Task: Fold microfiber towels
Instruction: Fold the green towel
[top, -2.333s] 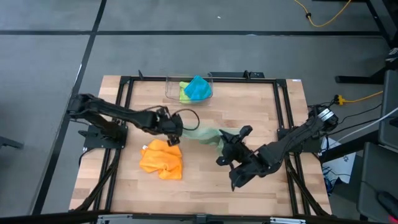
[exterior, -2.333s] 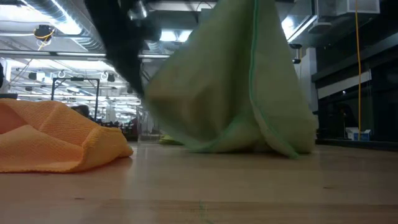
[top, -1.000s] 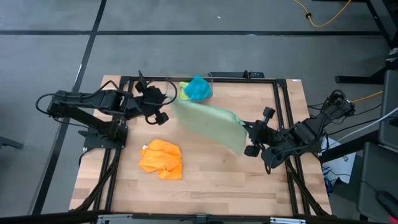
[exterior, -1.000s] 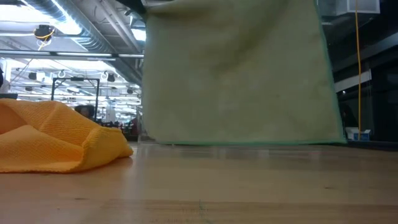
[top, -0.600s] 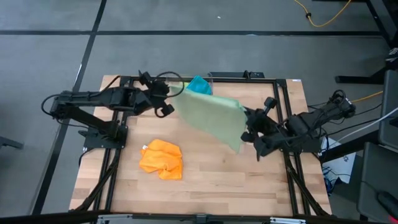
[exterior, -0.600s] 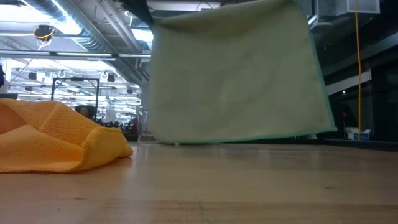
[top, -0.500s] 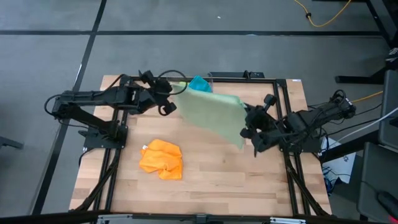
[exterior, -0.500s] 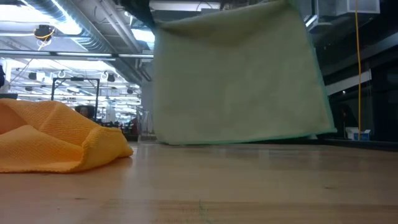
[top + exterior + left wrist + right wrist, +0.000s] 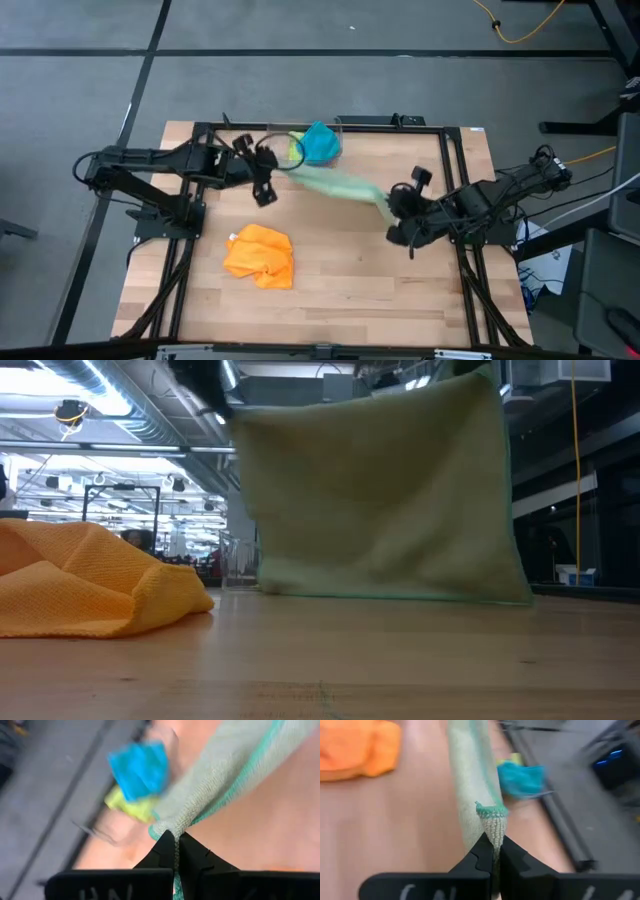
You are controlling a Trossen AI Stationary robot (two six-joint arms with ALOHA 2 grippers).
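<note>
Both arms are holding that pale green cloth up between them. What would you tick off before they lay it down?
1. Left gripper pinching a corner of the sage towel: ok.
2. Right gripper pinching another corner: ok.
3. Towel stretched between the arms: ok.
4. Lower edge reaches the table: ok, seems to touch in the low view.
5. Orange towel lies apart: ok.
6. Blue towel and lime towel in the bin: ok.
</note>
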